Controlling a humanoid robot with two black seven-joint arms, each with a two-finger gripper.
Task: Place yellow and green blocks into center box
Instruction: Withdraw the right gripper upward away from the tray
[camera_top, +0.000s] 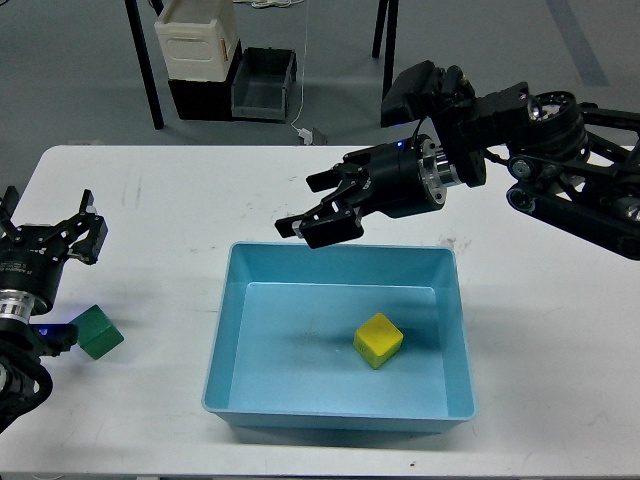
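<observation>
Yellow block (378, 340) lies inside the center box (228, 330), on its floor a little toward 4 o'clock from the middle, turned on a corner-on angle, touching no wall. Green block (100, 333) sits outside on the white table (180, 200), at 9 o'clock from the box and well apart from its left wall, tilted askew, just beside the left arm's wrist. Left gripper (72, 240) is at the table's 9 o'clock edge, up at 11 o'clock from the green block; fingers spread wide, nothing between them, not touching the block. Right gripper (322, 213) comes in from 2 o'clock and hangs over the box's far rim near the 12 o'clock side; its two dark fingers are parted, one above the other, pointing toward 8 o'clock, holding nothing. Box is light blue, shallow, sloped walls, set near the table's front edge at 6 o'clock. Beyond the table at 11 o'clock, on the grey floor: a cream-white container (197, 42) stacked on a black base, a small dark grey bin (264, 85) just beside it at 3 o'clock, black table legs either side
</observation>
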